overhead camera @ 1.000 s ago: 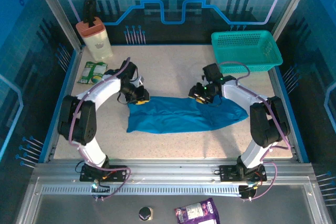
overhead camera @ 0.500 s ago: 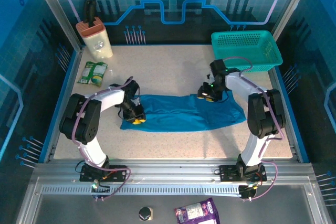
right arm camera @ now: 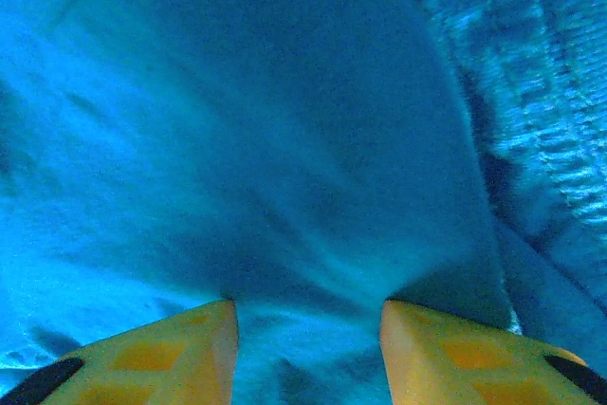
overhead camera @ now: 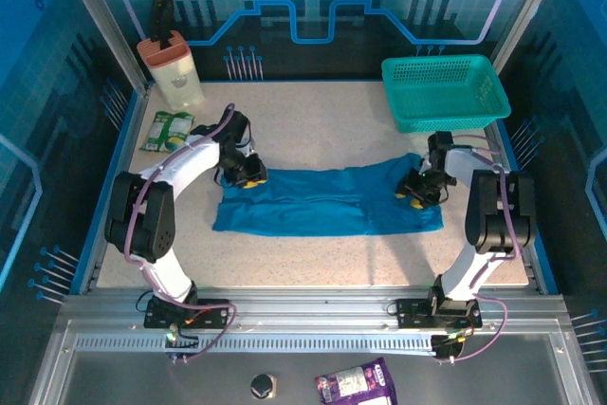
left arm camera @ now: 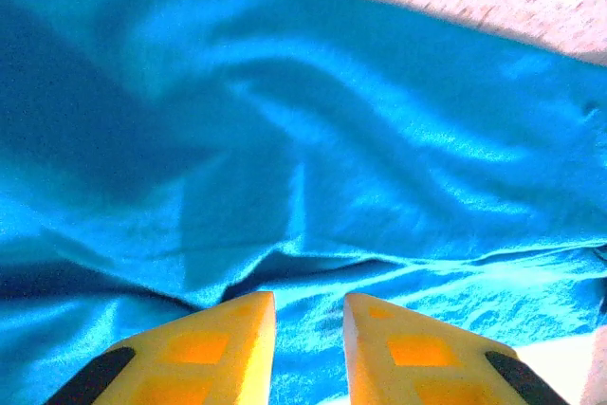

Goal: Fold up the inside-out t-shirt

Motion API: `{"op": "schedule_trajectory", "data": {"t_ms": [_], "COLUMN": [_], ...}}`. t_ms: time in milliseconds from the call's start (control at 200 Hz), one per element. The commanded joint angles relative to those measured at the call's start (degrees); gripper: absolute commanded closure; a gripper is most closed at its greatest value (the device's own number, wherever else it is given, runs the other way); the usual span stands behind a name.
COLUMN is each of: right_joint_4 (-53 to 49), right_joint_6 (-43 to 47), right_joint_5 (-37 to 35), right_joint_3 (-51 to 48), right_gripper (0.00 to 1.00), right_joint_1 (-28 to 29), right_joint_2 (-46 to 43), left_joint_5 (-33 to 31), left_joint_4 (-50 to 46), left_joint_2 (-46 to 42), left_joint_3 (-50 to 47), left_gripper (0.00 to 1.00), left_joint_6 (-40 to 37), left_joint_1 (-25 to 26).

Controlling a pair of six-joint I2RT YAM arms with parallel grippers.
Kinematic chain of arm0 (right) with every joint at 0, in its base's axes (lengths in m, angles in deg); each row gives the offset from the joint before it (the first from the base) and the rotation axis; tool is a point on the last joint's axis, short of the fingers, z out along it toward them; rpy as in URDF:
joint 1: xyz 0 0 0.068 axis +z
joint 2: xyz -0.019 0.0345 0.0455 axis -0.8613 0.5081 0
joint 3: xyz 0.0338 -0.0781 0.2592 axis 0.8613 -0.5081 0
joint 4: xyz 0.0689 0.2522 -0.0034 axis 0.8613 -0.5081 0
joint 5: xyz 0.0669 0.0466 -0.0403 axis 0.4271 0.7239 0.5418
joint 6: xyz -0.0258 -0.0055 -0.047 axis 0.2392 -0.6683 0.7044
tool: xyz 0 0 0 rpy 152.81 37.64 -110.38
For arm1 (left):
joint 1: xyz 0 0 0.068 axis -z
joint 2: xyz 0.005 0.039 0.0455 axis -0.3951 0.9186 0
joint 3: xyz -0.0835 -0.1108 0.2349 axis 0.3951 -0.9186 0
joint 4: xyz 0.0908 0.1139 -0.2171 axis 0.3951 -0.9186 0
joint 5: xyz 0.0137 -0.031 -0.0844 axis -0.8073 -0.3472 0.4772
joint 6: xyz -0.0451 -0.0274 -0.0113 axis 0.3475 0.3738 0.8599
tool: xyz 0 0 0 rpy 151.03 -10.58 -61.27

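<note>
Overhead, a blue t-shirt lies stretched across the middle of a speckled table.
Plain medium blue and softly wrinkled, it forms a long band running from 9 to 3 o'clock, with a lengthwise crease. The left gripper hovers part open and empty above its 10 o'clock corner. The right gripper is part open and empty at the 3 o'clock end.
</note>
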Motion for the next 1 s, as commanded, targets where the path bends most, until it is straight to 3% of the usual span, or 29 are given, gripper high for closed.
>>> {"op": "schedule_trajectory", "data": {"t_ms": [0,175,290,460,625,710,886,996], "right_joint_4": [0.72,-0.47,-2.25,-6.71,-8.49,-9.00,-10.91,-11.09], "right_joint_6": [-3.87,-4.20,0.76,11.42,15.23,17.51,18.58,18.42], "right_joint_5": [-0.90,-0.96,-0.85,-7.89,-12.84,-16.24,-15.99,-16.65], "right_joint_3": [-4.28,-4.82,-1.86,3.64,7.72,9.45,10.96,10.75], "right_gripper": [0.55,0.56,0.56,0.54,0.53,0.47,0.44,0.38], "right_joint_1": [-2.38,-2.42,-2.38,-2.35,-0.94,1.38,2.97,4.27], "right_joint_2": [-2.94,-7.08,-8.05,-4.70,0.16,1.76,5.48,6.93], "left_joint_5": [-1.65,-3.97,-6.07,0.37,5.62,6.96,8.27,8.34], "left_joint_4": [0.66,1.69,2.37,2.28,1.56,1.70,1.51,1.68], "left_joint_2": [6.48,12.89,13.44,13.71,13.56,12.73,11.02,10.05], "left_joint_3": [1.17,1.50,-0.31,0.97,3.33,3.63,3.39,2.59], "left_gripper": [0.74,0.76,0.76,0.76,0.76,0.75,0.75,0.75], "left_joint_6": [0.06,0.07,-0.32,-3.25,-3.94,-3.33,-3.36,-3.26], "left_joint_1": [-1.09,-2.69,-5.30,-9.76,-10.00,-9.92,-9.92,-9.92]}}
